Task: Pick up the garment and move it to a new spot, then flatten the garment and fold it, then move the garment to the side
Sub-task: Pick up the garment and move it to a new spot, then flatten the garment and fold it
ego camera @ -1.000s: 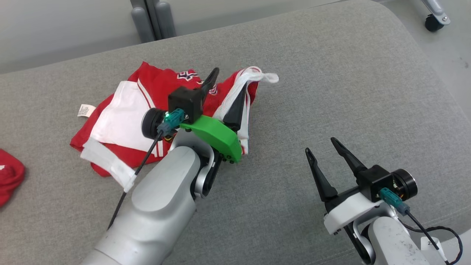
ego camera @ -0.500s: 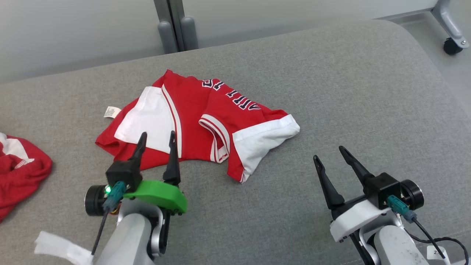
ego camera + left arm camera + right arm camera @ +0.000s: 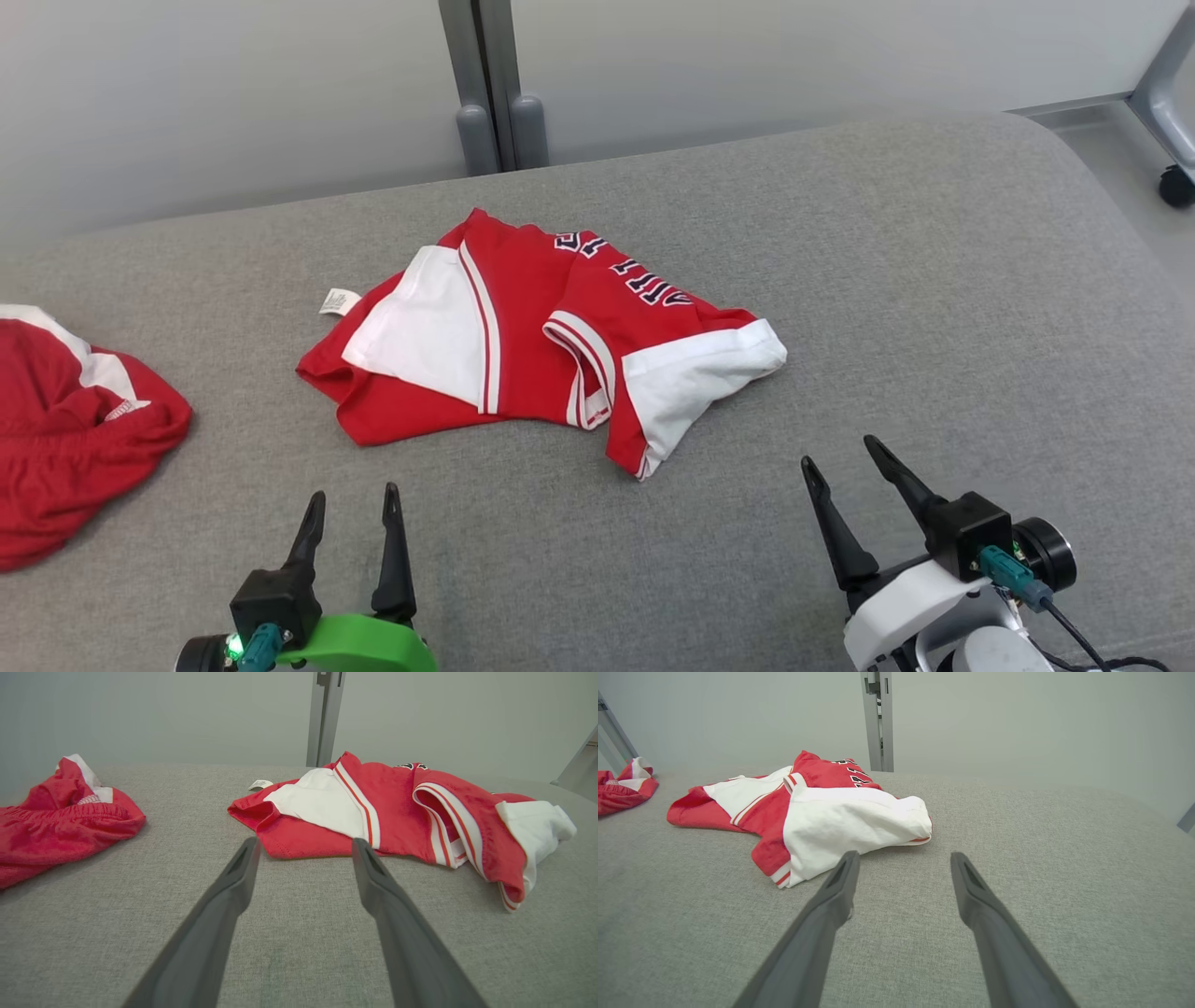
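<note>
Cloth here looks light, limp and slightly slick: the crumpled red and white sports shirt [image 3: 541, 345] lies mid-way across the grey fabric-covered bench [image 3: 934, 280] and would likely sag from any pinch. In the head view the left gripper [image 3: 354, 492] and right gripper [image 3: 838, 450] both stand spread wide and empty, short of the shirt. The left wrist view adds the folded red hem edge [image 3: 289, 844] just ahead, a fair place to take hold, and a second red bundle [image 3: 60, 816] well apart. The right wrist view shows the puffed white sleeve [image 3: 850, 816] lying nearest that gripper
</note>
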Motion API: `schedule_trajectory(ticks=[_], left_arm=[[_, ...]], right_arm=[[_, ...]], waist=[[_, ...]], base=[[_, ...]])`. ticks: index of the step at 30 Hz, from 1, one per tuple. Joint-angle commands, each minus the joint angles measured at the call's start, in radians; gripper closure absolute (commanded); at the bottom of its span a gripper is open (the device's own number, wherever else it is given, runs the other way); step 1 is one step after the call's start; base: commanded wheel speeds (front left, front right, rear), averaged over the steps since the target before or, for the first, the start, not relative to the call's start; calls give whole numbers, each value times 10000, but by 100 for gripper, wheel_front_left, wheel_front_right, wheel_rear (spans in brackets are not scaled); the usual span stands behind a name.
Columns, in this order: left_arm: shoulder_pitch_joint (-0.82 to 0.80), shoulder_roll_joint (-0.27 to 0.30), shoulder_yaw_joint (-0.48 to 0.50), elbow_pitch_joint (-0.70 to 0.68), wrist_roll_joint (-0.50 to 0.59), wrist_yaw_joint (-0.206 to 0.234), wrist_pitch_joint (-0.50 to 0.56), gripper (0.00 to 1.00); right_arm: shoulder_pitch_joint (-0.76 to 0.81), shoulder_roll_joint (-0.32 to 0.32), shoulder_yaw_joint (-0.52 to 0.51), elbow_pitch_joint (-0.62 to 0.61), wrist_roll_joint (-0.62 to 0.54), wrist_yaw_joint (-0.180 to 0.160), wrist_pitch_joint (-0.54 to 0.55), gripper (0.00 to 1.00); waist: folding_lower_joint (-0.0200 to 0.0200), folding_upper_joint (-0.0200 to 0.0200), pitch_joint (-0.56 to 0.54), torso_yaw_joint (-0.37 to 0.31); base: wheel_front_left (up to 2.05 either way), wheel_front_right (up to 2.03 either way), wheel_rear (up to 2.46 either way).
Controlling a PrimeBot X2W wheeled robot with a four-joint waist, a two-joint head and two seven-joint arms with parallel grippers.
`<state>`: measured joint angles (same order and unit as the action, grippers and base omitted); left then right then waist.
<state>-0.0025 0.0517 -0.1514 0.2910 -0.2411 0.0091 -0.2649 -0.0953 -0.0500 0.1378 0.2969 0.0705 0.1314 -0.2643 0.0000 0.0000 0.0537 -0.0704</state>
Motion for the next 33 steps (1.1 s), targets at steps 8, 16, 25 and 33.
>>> schedule_trajectory(ticks=[8, 16, 25, 33], left_arm=[[-400, 4, -537, -138, -349, 30, 8, 0], [-730, 3, -921, -4, -540, 72, 8, 0], [-1066, 1, -1197, 38, -762, 32, 8, 0], [-1227, 1, -1350, -10, -906, 125, 8, 0]], right_arm=[[-804, -23, 875, 339, 482, -14, -2, 0], [-2205, -32, 1627, 1238, 1214, -14, -3, 0], [-3383, -31, 1341, 2601, 1288, -14, -3, 0], [-3541, -35, 1173, 3285, 1051, -14, -1, 100]], waist=[[0, 0, 482, 715], [0, 0, 1017, 1579], [0, 0, 1690, 2330], [0, 0, 1975, 2476]], base=[[0, 0, 0], [0, 0, 0], [0, 0, 0], [0, 0, 0]])
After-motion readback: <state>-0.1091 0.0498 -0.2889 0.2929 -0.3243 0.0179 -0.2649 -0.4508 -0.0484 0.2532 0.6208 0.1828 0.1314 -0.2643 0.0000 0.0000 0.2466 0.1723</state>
